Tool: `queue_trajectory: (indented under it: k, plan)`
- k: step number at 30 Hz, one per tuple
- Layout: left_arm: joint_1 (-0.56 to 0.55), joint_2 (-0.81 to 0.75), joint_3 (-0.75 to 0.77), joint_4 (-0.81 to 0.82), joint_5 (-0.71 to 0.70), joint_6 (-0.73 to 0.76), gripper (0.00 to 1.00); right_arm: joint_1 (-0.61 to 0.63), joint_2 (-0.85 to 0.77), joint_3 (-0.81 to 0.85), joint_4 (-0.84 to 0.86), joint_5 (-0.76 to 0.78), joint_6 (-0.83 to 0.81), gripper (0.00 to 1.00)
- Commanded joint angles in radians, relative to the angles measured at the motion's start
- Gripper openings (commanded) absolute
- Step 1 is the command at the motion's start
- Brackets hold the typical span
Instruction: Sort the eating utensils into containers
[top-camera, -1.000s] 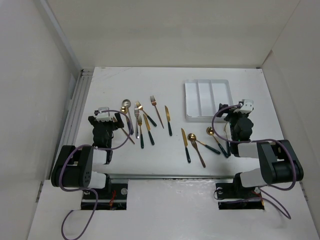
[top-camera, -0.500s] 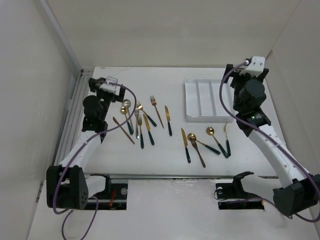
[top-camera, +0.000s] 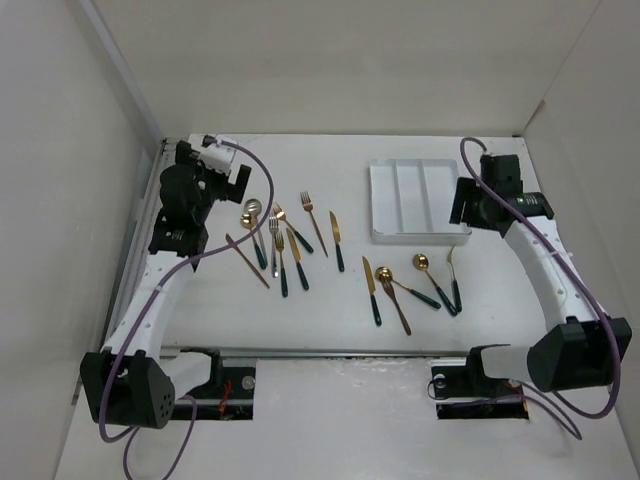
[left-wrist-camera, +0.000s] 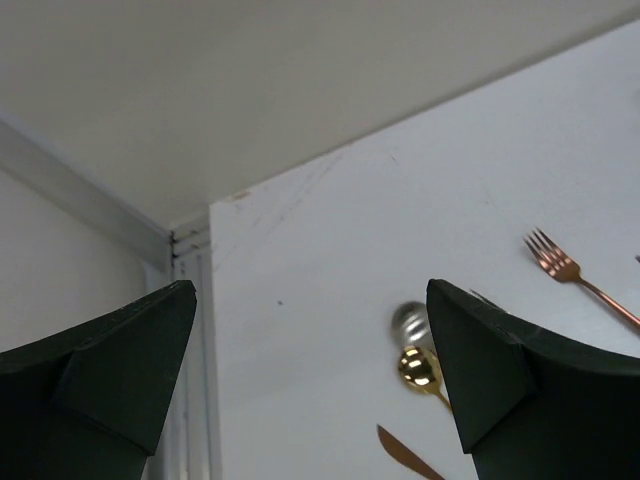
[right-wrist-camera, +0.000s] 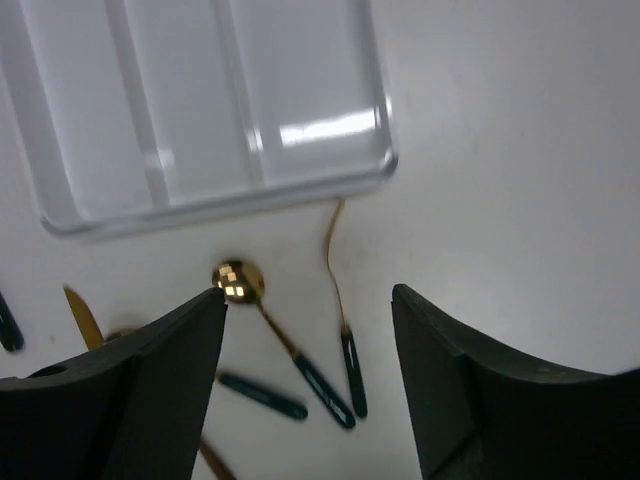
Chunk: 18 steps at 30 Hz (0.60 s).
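From above, we saw the utensils (top-camera: 283, 245) lying in two loose groups on the white surface (top-camera: 200, 300). One group lay left of centre and the other sat just in front of the tray (top-camera: 400, 200), and every piece lay outside it. The left gripper (top-camera: 238, 178) hung over the far left of the surface, and the right gripper (top-camera: 462, 207) hung at the tray's near right corner.

In the left wrist view, the left gripper (left-wrist-camera: 310, 400) was spread wide and held nothing. Between its fingers lay a silver spoon (left-wrist-camera: 410, 320) touching a gold spoon (left-wrist-camera: 420, 368), with a copper fork (left-wrist-camera: 560, 268) off to the right.

In the right wrist view, the right gripper (right-wrist-camera: 310, 390) was likewise spread and empty. Below it we saw the tray's rim (right-wrist-camera: 220, 205), a dark-handled spoon (right-wrist-camera: 237, 280) and a thin gold piece (right-wrist-camera: 336, 290). That last piece was perhaps a fork on edge, but we could not tell.
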Motion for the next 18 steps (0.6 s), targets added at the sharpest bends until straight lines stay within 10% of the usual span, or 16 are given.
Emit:
queue_trajectory:
  k: [1,9,18]
  plan:
    - [-0.006,-0.038,-0.048,-0.058,0.021,-0.112,1.0,-0.03,0.039,-0.024,-0.207,-0.168,0.126,0.71]
    - [-0.015,-0.047,-0.089,-0.003,0.059,-0.122,1.0,-0.081,0.274,-0.011,-0.283,-0.168,0.094,0.51]
    - [-0.015,-0.044,-0.124,0.06,0.024,-0.08,1.0,-0.042,0.415,-0.046,-0.294,-0.121,0.14,0.56]
